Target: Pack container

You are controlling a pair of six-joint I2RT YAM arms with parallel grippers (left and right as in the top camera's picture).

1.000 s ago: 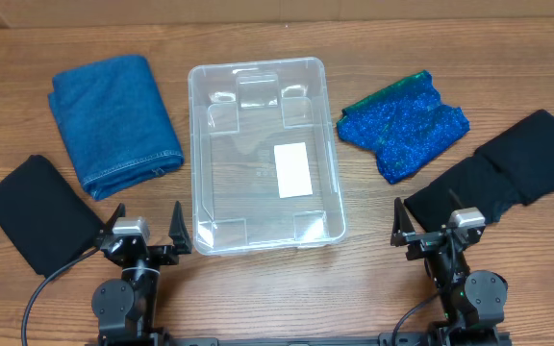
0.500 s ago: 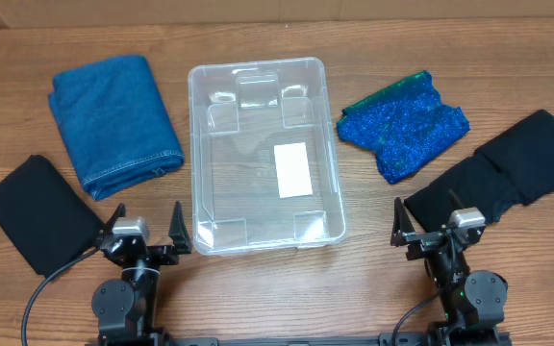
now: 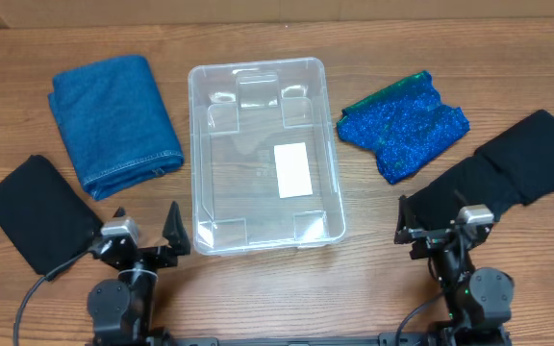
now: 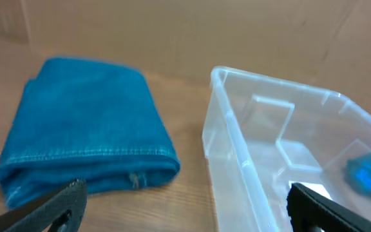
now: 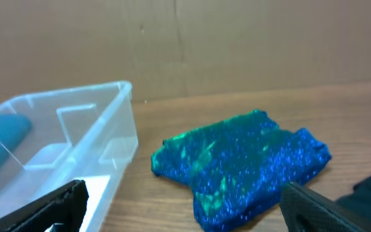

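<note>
Container [image 3: 240, 173] sits mid-table, empty. Left gripper [image 3: 147, 229] and right gripper [image 3: 431, 231] are both spread wide, holding nothing. Risk: pinching one layer of the blue towel [image 3: 113, 115] unfolds it, and it snags on the rim.

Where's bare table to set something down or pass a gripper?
Free: the near table strip in front of the container; the patch bounded by container, sparkly blue cloth and right black cloth. Tight: denim cloth and sparkly cloth both sit nearly against the container walls.
</note>
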